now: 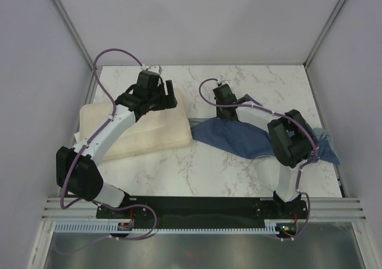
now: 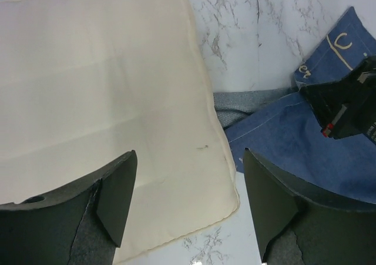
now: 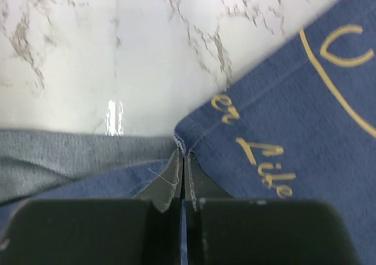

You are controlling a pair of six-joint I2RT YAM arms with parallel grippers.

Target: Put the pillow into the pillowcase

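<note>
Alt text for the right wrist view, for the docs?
The right gripper is closed on the hem of the pillowcase, at a corner of blue cloth with yellow lettering. Its paler grey inside shows at left, and the marble table lies beyond.

The right end effector point(image 3: 183, 159) pinches the blue pillowcase point(image 3: 294, 130) at its hem, jaws closed together. The cloth's grey inner side shows left, with the marble counter point(image 3: 117, 59) beyond.

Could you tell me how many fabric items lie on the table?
2. The pillow lies on the left, beneath the open left gripper; the pillowcase lies to its right, its edge pinched by the right gripper. None seems hidden.
</note>
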